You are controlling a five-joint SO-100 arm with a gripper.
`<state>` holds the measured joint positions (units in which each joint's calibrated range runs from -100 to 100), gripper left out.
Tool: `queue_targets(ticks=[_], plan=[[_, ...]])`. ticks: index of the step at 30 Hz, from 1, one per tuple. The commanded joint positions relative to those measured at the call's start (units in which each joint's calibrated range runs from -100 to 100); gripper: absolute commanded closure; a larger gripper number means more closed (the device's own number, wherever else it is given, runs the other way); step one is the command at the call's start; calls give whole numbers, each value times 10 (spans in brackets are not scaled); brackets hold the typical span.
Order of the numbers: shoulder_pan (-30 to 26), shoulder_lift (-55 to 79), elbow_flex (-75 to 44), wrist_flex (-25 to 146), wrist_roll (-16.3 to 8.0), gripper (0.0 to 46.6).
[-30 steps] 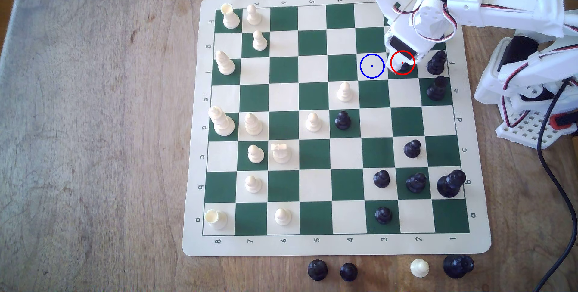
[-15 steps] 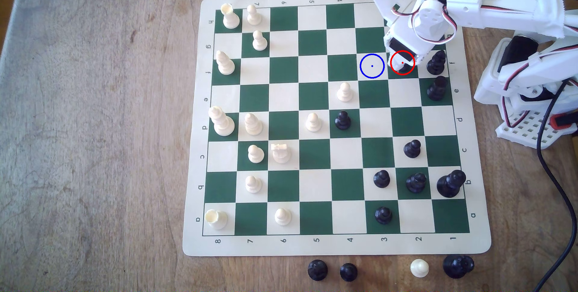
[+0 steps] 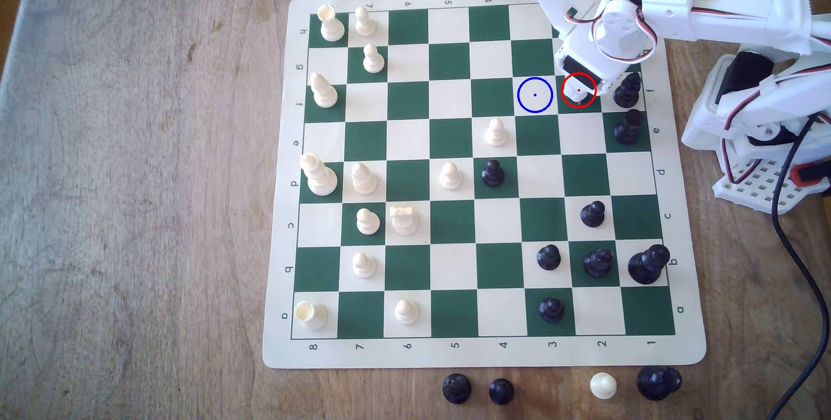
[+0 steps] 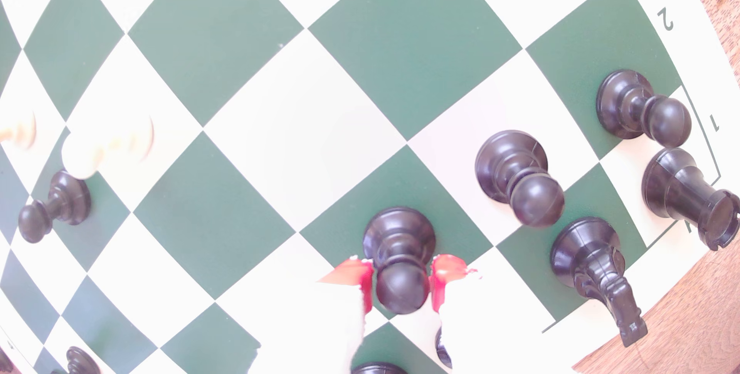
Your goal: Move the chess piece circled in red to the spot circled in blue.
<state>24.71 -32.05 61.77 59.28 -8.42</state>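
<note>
Wooden tabletop (image 3: 135,177) lies under a cream and green chess board (image 3: 454,355), and my white arm comes in from the exterior view's right. I see the gripper (image 3: 579,95) lowered onto the dark green square marked by the red ring (image 3: 578,90), in row f. In the exterior view the arm covers the pawn almost fully, so I read the grasp from the wrist view.

There the jaws stand one on each side of the chess piece (image 4: 398,262), a glossy black pawn. Its round head sits between the red fingertips (image 4: 362,278), and both pads seem to touch it, so I take the jaws as clamped on the pawn. The pawn's base is over the dark green square; I cannot tell if it rests on the board or is lifted a little.

The spot (image 3: 534,95), a cream square with a blue ring and a blue dot, is the next square toward the exterior view's left, just beside the gripper, and no piece stands on it.

On the other side of the gripper, two taller black pieces (image 3: 627,91) stand near the board edge. Some captured pieces (image 3: 501,390) stand on the tabletop below the board in the exterior view.
</note>
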Motion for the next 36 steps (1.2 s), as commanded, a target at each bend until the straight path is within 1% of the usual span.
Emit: queue_targets(ticks=[1, 14, 21, 27, 32, 36], plan=[[-3, -15, -16, 3, 0, 386], [-6, -17, -21, 2, 0, 393], [-6, -21, -23, 0, 1, 414], [-8, -21, -23, -1, 1, 444], [-8, -31, -41, 21, 3, 450], [-16, -39, -90, 60, 0, 451]])
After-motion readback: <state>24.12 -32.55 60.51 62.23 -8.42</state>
